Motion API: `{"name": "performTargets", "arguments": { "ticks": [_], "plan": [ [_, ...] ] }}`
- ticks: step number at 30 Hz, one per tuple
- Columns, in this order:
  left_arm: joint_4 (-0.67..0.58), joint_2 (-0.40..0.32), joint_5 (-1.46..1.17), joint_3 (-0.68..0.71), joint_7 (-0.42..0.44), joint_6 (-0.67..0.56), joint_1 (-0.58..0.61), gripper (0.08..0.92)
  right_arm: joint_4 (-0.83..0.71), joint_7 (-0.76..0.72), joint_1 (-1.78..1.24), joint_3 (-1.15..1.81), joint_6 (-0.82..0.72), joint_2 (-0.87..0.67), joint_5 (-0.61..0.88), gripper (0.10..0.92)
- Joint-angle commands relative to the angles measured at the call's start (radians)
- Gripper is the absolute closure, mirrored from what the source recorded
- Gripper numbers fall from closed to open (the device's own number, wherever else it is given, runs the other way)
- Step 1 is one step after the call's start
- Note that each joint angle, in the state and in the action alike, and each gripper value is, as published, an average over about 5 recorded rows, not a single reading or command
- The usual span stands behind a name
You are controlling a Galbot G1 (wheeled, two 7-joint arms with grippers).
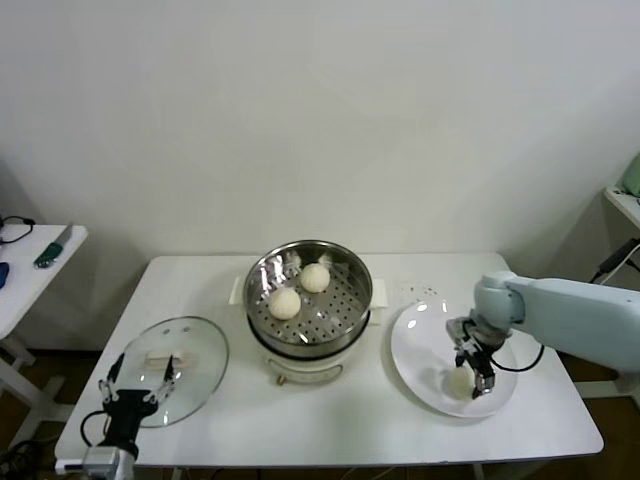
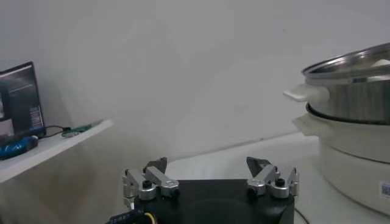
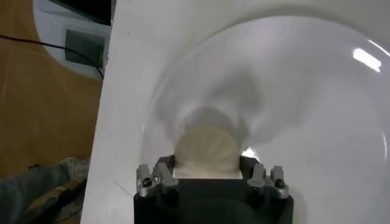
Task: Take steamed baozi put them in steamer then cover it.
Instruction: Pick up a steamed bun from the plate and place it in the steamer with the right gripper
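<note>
Plainly, no readable writing shows; only a small blurred label sits on the steamer [image 1: 308, 310] base. Two smooth cream baozi [image 1: 300, 290] rest on its perforated tray, while the right tool [image 1: 470, 378] pinches a third [image 3: 206, 150] on the white plate [image 1: 425, 340]. Left tool [image 1: 137, 385] hangs spread over the glass lid [image 1: 200, 350] at the desk [image 1: 330, 415] edge.

Steamer [image 1: 309, 300] stands uncovered, its top open from above, two baozi [image 1: 285, 302] inside. Bare tabletop [image 1: 350, 410] separates it from the glass lid [image 1: 175, 370] and white plate [image 1: 420, 345].

lab-like test room | bare white wall [image 1: 320, 110] | white table [image 1: 330, 420] | side bench [image 1: 30, 270]
</note>
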Motion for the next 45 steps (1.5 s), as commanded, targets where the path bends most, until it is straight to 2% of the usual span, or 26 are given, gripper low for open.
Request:
{"name": "performTargets", "arguments": {
  "ticks": [1, 10, 20, 26, 33, 45],
  "plan": [
    [-0.002, 0.005, -0.002, 0.003, 0.000, 0.001, -0.003, 0.177, -0.003, -0.025, 0.173, -0.055, 0.077, 0.035, 0.020, 0.341],
    [-0.009, 0.007, 0.007, 0.011, 0.002, 0.003, 0.000, 0.177, 0.013, -0.081, 0.518, -0.173, 0.412, 0.189, 0.009, 0.340],
    [-0.015, 0.000, 0.026, 0.024, 0.007, 0.008, 0.001, 0.177, -0.039, -0.136, 0.642, -0.089, 0.606, 0.402, -0.004, 0.338],
    [-0.020, 0.000, 0.025, 0.027, 0.007, 0.010, 0.004, 0.177, -0.043, -0.145, 0.561, 0.015, 0.631, 0.555, -0.038, 0.338],
    [-0.028, 0.022, 0.020, 0.018, 0.012, 0.016, 0.011, 0.177, -0.072, -0.146, 0.386, 0.088, 0.640, 0.685, -0.152, 0.333],
    [-0.019, 0.038, 0.007, 0.018, 0.012, 0.014, 0.012, 0.177, -0.113, -0.170, 0.270, 0.059, 0.710, 0.783, -0.226, 0.330]
  ]
}}
